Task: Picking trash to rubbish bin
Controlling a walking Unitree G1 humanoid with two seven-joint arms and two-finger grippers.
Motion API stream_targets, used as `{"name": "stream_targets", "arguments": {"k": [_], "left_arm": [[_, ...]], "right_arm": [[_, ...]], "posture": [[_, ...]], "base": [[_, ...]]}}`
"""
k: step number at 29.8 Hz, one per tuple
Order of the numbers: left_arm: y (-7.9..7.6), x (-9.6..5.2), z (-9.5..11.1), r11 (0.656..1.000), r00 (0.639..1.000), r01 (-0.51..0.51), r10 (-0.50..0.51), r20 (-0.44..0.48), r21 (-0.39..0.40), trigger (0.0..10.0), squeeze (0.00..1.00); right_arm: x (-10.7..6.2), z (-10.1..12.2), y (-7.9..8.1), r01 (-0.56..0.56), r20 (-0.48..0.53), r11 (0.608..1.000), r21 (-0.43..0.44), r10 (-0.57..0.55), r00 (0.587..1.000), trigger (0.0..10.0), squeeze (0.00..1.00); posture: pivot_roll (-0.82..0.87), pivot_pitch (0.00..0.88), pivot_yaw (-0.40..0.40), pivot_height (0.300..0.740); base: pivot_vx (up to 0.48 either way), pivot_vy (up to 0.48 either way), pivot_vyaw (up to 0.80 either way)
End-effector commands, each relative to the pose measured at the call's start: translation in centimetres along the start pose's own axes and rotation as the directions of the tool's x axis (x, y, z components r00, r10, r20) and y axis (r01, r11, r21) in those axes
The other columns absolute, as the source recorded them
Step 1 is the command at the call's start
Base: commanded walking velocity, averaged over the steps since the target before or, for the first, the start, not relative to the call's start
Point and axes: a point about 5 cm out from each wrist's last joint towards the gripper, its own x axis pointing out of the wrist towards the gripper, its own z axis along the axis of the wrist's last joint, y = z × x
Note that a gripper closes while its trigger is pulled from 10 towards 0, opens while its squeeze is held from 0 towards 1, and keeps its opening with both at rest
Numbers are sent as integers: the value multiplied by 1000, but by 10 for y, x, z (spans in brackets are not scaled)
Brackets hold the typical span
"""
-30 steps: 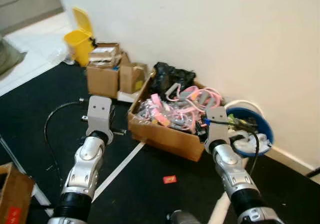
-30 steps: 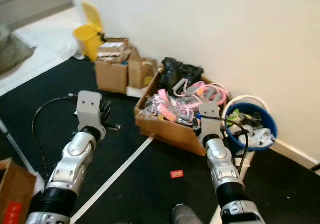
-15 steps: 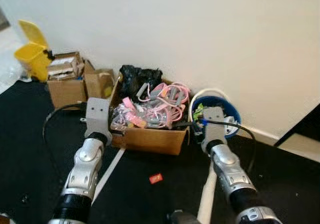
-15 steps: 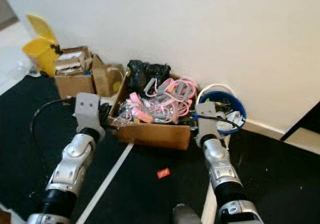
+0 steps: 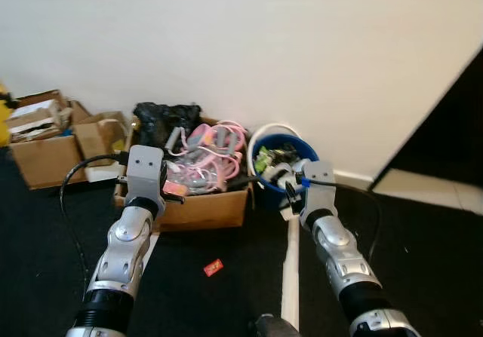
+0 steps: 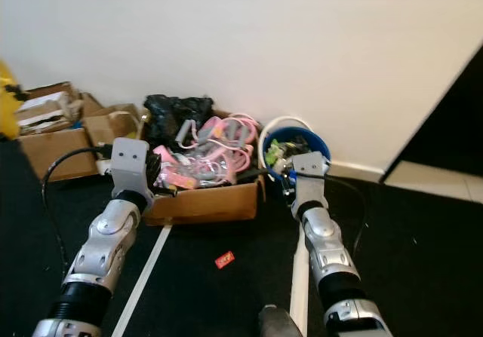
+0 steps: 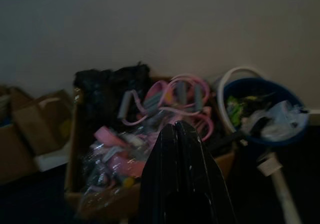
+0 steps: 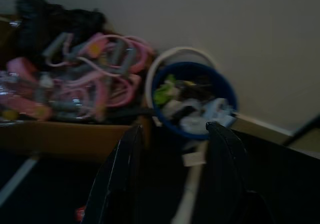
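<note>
My right gripper [image 8: 172, 149] has its fingers spread wide with nothing in them, and the blue rubbish bin [image 8: 195, 101] sits just beyond the tips, already stuffed with trash. Left gripper [image 7: 181, 134] is pressed closed, empty, pointing at the cardboard box [image 7: 100, 199] of pink bands.

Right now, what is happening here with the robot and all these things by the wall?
The robot faces the wall with both arms raised and nothing held. Its left hand is shut and points at a cardboard box full of pink bands. Its right hand is open and points toward the blue bucket, which already holds some rubbish. A small red scrap lies on the dark floor in front of the box, not yet picked up.
</note>
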Motion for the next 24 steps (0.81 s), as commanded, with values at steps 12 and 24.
{"name": "stream_targets", "arguments": {"k": [12, 24], "left_arm": [[2, -2, -4, 1000, 1000, -5, 5, -18, 7, 10000, 0], [2, -3, -4, 1000, 1000, -6, 6, -17, 6, 10000, 0]], "right_arm": [[-1, -3, 1, -3, -12, 1000, 5, 3, 1000, 10000, 0], [-1, -3, 2, -4, -12, 1000, 7, 4, 1000, 10000, 0]], "posture": [[41, 19, 10, 740], [45, 18, 9, 740]], "base": [[0, 0, -650], [0, 0, -650]]}}
